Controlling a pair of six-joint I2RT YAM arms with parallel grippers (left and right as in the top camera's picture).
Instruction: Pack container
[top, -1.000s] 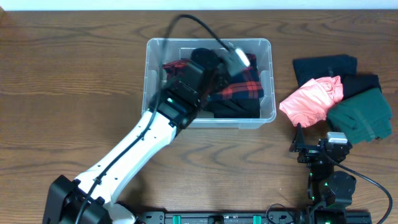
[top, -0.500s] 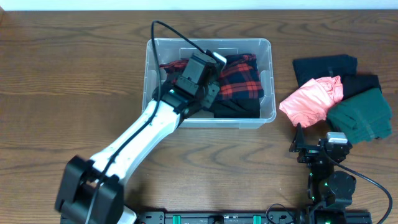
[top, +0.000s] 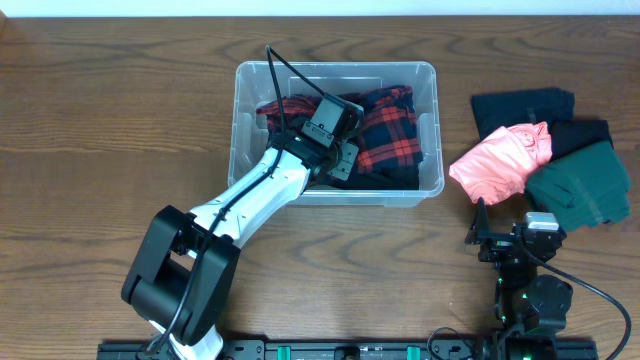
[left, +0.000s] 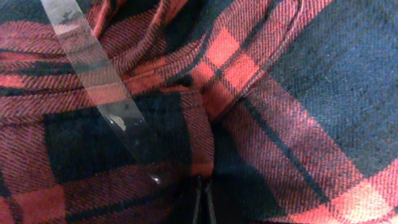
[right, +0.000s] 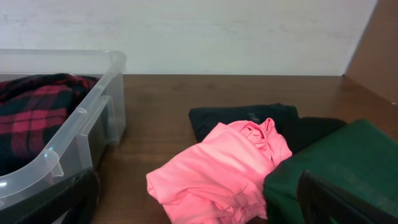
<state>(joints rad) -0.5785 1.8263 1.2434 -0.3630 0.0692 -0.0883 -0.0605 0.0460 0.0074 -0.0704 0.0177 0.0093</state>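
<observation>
The clear plastic container (top: 237, 110) stands at the middle back of the table and also shows in the right wrist view (right: 62, 155). A red and black plaid shirt (top: 390, 130) lies inside it and fills the left wrist view (left: 298, 74). My left gripper (top: 340, 162) is down in the container near its front wall. Its fingertips (left: 203, 200) are shut together and pressed against the shirt. My right gripper (top: 497, 243) is open and empty, low over the table at the front right, facing the pile of clothes (right: 199, 208).
Right of the container lie a pink garment (top: 500, 160) (right: 217, 162), a dark green one (top: 580, 185) (right: 329, 162) and a black one (top: 520, 105) (right: 236, 115). A clear plastic strip (left: 106, 81) crosses the left wrist view.
My left arm has drawn back from the container's back middle toward its front middle and sunk lower. More of the plaid shirt now shows. The right arm has not moved.
</observation>
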